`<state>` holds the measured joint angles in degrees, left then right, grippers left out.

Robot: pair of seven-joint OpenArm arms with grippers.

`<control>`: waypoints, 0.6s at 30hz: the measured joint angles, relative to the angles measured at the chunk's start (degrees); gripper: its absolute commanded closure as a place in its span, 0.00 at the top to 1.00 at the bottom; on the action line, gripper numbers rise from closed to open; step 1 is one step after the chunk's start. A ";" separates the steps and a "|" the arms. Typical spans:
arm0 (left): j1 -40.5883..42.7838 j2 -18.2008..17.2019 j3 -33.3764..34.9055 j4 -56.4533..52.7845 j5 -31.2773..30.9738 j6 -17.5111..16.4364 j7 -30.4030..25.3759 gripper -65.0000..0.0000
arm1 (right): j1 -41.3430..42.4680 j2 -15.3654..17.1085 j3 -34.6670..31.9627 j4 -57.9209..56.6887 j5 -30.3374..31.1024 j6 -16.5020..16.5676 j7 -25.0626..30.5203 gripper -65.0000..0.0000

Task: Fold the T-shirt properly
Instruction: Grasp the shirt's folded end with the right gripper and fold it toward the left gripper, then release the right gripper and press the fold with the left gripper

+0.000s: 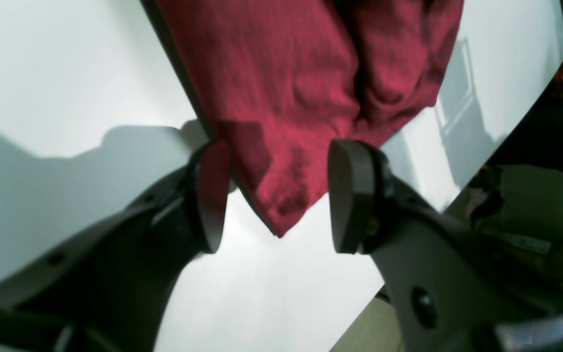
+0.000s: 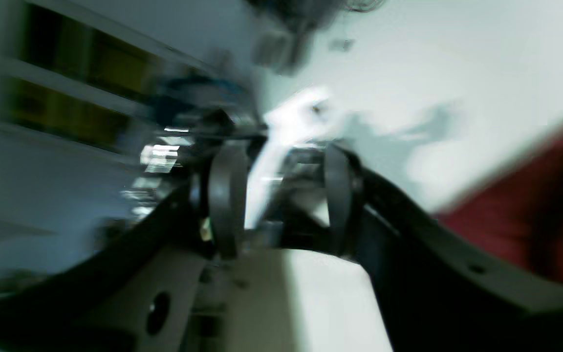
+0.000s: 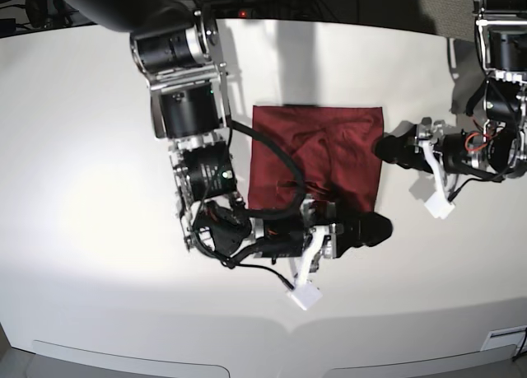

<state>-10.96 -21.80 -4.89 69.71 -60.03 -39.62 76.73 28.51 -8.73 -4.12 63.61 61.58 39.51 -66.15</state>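
- On a white table, seen from above, a dark red T-shirt lies folded into a compact, roughly square block near the middle, its edges fairly straight and its top creased.
- The right gripper sits at the block's near right corner, its black arm lying across the cloth's near edge, with a small white block on a stalk hanging below it over bare table.
- From that arm's own camera the picture is heavily blurred; the right gripper shows its two dark jaws standing apart with the other arm's white bracket and dark parts between them, and the red cloth lies off to one side, outside the jaws.
- The left gripper sits at the block's right edge, just beside the cloth.
- Its wrist view shows the left gripper spread wide, a pointed corner of the red cloth lying between the jaws; one jaw touches or overlaps the cloth's edge, the other stands apart from it, and nothing is clamped.
- The fabric in that view is thin and wrinkled, with a deep dark crease running down it.
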 measured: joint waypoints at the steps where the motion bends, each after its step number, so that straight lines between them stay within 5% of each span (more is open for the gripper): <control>1: 0.15 0.00 0.00 0.00 0.00 0.00 -0.24 0.49 | 0.59 0.09 0.39 0.00 -5.68 0.00 1.97 0.41; 7: -1.33 0.04 0.00 0.07 -7.06 0.00 -2.29 0.49 | 2.86 0.98 1.36 2.01 -37.18 -0.02 15.28 0.41; 12: -2.27 1.22 -0.15 4.87 -7.72 0.11 -2.43 0.49 | 1.25 9.99 1.36 9.64 -42.14 0.20 15.13 0.41; 18: -2.05 9.84 -0.02 11.85 -5.01 -0.02 -2.80 0.49 | -8.94 23.08 1.86 18.75 -43.25 0.20 14.95 0.41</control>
<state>-13.02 -11.97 -4.91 81.56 -65.04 -39.64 73.93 19.57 14.35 -2.26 82.37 18.33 39.70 -51.20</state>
